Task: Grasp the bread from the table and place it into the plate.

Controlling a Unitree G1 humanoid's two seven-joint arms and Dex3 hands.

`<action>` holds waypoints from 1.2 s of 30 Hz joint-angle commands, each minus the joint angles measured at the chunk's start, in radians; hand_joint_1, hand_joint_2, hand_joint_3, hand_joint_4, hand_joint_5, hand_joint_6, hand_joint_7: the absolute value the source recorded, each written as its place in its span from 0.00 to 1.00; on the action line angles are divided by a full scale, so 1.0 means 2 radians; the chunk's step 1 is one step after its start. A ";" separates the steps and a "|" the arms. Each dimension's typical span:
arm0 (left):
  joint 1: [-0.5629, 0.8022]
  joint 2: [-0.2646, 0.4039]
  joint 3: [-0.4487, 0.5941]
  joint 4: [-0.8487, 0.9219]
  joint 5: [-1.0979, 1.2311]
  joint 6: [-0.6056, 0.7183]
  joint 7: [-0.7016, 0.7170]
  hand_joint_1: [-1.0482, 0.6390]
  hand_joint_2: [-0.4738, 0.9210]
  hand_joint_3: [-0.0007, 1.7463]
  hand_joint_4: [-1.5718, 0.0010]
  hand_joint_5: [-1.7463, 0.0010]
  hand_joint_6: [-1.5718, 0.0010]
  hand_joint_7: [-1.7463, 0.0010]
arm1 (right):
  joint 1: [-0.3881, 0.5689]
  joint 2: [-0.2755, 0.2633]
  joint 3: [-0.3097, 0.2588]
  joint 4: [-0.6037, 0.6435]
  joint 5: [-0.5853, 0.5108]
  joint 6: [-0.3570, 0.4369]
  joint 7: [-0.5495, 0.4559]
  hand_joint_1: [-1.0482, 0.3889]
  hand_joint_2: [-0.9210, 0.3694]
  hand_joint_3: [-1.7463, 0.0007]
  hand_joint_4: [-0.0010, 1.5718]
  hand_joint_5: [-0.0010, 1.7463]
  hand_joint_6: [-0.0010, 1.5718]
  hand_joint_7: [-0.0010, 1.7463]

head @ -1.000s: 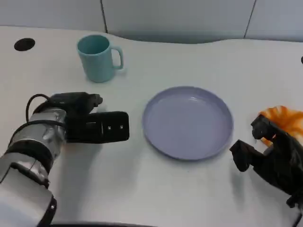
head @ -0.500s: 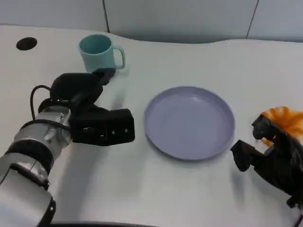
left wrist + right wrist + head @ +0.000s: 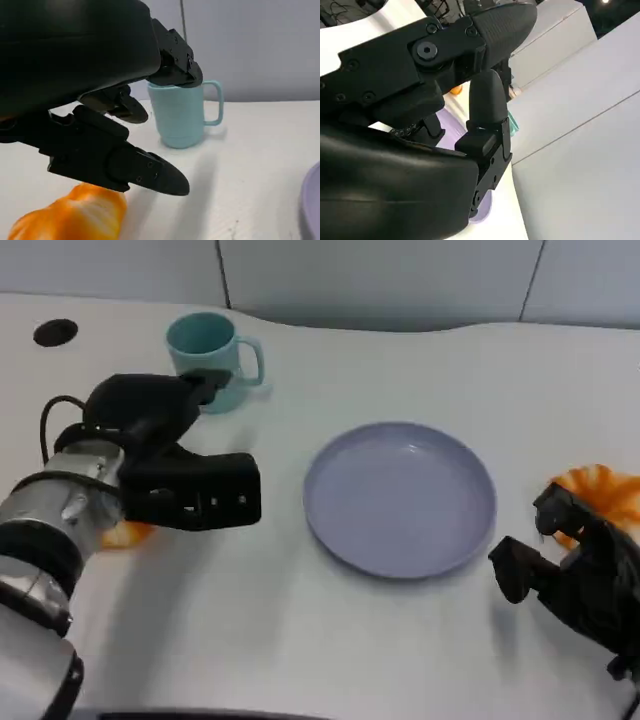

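The bread (image 3: 126,534) is an orange-brown roll lying on the white table at the left, mostly hidden under my left forearm; the left wrist view shows it (image 3: 70,217) just below the fingers. My left hand (image 3: 175,465) hovers over it with its fingers apart and nothing in them, the fingers (image 3: 125,167) reaching past the roll but not touching. The lilac plate (image 3: 400,500) sits empty at the table's middle. My right hand (image 3: 575,575) rests at the lower right, beyond the plate's right rim, holding nothing, its fingers (image 3: 487,100) apart.
A teal mug (image 3: 205,345) stands behind my left hand, handle to the right, close to the raised fingers. An orange, pale-streaked item (image 3: 600,490) lies just behind my right hand. A black round hole (image 3: 52,332) marks the table's far left.
My left hand has lifted off the table, reached with open fingers toward the mug, then drawn back to the left; a bit of the bread now peeks out beneath the forearm. The right hand is unchanged.
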 commanded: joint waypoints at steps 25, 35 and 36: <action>-0.032 0.025 -0.008 -0.002 -0.009 0.100 -0.204 0.14 1.00 0.01 0.77 1.00 0.79 1.00 | 0.003 -0.009 -0.006 -0.004 0.003 0.005 -0.001 0.44 0.03 1.00 0.56 1.00 0.40 1.00; -0.033 0.005 -0.029 0.066 0.006 0.123 -0.201 0.01 1.00 0.09 0.92 1.00 0.88 1.00 | 0.003 -0.008 -0.004 -0.002 -0.001 -0.006 0.003 0.44 0.02 0.99 0.57 1.00 0.41 1.00; -0.031 0.005 -0.027 0.070 0.005 0.125 -0.204 0.01 1.00 0.08 0.94 1.00 0.89 1.00 | 0.003 -0.008 -0.004 -0.003 -0.001 -0.006 0.003 0.44 0.02 0.99 0.57 1.00 0.40 1.00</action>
